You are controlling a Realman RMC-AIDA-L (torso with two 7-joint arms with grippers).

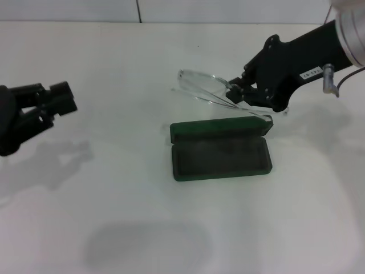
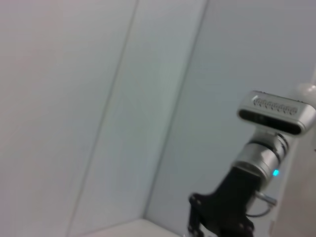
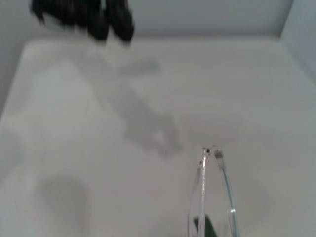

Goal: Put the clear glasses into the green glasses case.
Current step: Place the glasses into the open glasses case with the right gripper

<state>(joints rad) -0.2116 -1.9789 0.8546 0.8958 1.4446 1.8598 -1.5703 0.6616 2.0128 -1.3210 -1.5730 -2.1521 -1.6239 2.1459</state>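
Observation:
The green glasses case (image 1: 221, 157) lies open on the white table, its lid (image 1: 219, 128) folded back and the dark lining facing up. Just behind and above the lid hang the clear glasses (image 1: 201, 83), tilted, with one lens to the left and the temple arms folded across. My right gripper (image 1: 238, 91) is shut on them near the middle of the frame. In the right wrist view the clear glasses (image 3: 217, 197) stick out ahead, over a sliver of the green glasses case (image 3: 205, 228). My left gripper (image 1: 60, 100) hovers far off at the table's left.
The white table (image 1: 114, 194) runs wide around the case, and a white wall (image 1: 171, 10) closes off the back. In the left wrist view the wall, my right arm (image 2: 232, 202) and a bit of the table appear.

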